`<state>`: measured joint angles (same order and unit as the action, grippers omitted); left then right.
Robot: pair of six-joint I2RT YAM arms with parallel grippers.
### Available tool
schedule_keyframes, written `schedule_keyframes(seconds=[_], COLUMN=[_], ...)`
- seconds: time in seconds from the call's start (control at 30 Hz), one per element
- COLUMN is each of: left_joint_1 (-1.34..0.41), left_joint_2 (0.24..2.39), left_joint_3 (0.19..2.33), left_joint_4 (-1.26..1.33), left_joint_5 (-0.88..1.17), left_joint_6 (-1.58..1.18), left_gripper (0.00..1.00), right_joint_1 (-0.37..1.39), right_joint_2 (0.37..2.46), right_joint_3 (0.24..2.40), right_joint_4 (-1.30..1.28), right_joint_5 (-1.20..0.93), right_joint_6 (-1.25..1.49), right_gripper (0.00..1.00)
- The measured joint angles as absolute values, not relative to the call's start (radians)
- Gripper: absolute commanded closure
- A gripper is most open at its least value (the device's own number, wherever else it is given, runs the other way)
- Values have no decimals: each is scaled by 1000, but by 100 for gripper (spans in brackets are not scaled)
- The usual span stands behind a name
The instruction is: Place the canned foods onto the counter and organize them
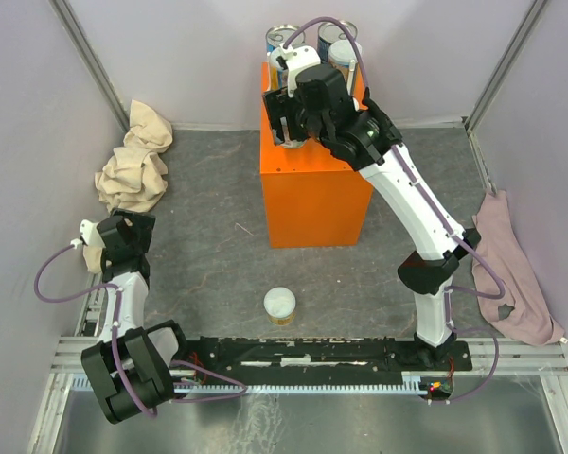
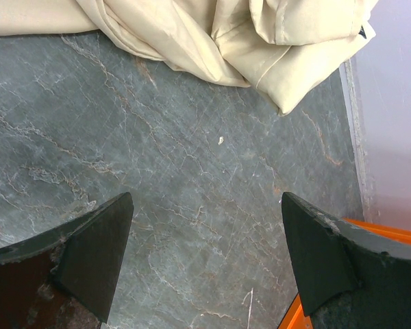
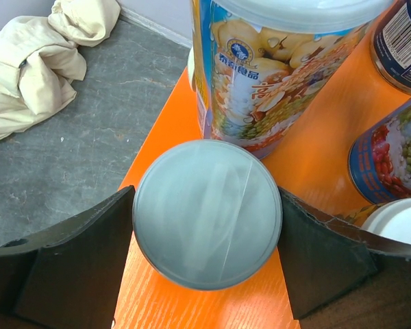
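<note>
the right claw [image 3: 206,199] hangs over the top of the orange box [image 3: 315,151], its two fingers flanking a short can [image 3: 207,216] with a pale lid. the can stands upright on the box, close to its left edge, just in front of a tall can [image 3: 274,75] with a white lid. to the right are a bean can [image 3: 390,151], a dark-labelled can [image 3: 405,48] and another white lid [image 3: 397,221] at the frame's corner. the fingers sit right against the lid's rim on both sides. from this angle i cannot tell whether they are pressing it or have just let it free.

the step in hand looks like setting this can down and letting go. to do it well, the can should rest flat on the box before the fingers part. they should then spread evenly so neither one nudges it toward the nearby edge. the claw should rise straight up until it is above the lid, then pull back toward the arm's base, away from the tall can behind. a sideways exit risks toppling a neighbour or sliding the short can off.

one more can [image 1: 279,305] stands on the grey table [image 2: 192,171] near the arms' bases, so the job is probably not finished. the left claw [image 2: 205,253] is spread wide over bare table, gripping nothing, near the beige cloth [image 2: 260,34].
</note>
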<state>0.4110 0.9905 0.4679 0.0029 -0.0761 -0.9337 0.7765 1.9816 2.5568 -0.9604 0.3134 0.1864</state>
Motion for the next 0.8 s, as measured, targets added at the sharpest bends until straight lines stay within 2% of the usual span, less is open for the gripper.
schedule_keyframes(seconds=[0.47, 0.8], left_joint_1=[411, 411], left_joint_2=[991, 991], left_joint_3=[467, 467], left_joint_4=[3, 3], left_joint_5=[-76, -76], left_joint_6=[-934, -934], left_gripper=[5, 5], right_joint_1=[776, 777], right_joint_2=[1966, 1917], right_joint_3=[2471, 2379], right_joint_4=[-928, -879], right_joint_5=[317, 323], right_joint_6=[191, 224], right_gripper=[14, 22])
